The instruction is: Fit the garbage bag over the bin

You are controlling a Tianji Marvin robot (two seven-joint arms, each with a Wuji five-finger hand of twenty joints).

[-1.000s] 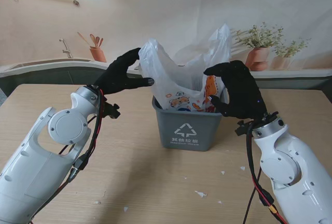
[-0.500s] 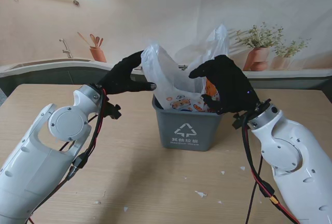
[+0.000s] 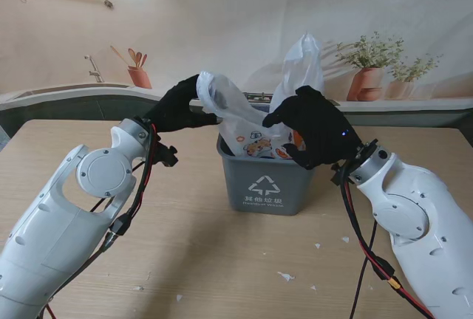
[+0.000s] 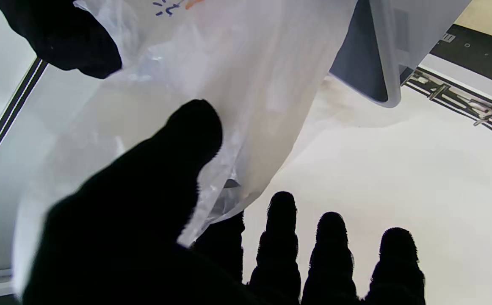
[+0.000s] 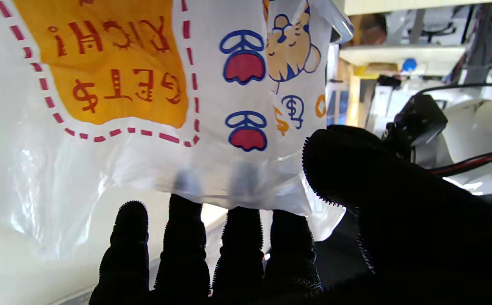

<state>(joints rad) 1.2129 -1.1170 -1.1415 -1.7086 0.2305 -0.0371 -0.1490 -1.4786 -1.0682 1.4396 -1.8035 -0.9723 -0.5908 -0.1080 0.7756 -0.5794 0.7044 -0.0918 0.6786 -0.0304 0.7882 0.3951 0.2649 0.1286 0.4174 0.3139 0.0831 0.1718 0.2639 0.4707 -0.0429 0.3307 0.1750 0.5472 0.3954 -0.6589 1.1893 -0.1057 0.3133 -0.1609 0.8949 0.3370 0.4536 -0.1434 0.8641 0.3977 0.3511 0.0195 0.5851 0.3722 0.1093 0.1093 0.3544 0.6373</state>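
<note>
Left hand (image 3: 176, 106) was open around the garbage bag's (image 3: 247, 116) left edge, held above the bin's (image 3: 264, 183) left rim. Bag bottom sat inside the grey bin, top bunched above it. Right hand (image 3: 314, 127) was closing around the bag's right edge, over the right rim.

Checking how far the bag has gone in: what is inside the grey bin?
The printed garbage bag hangs inside the grey bin, its top still above the rim. The bin's floor is covered by the bag.
</note>
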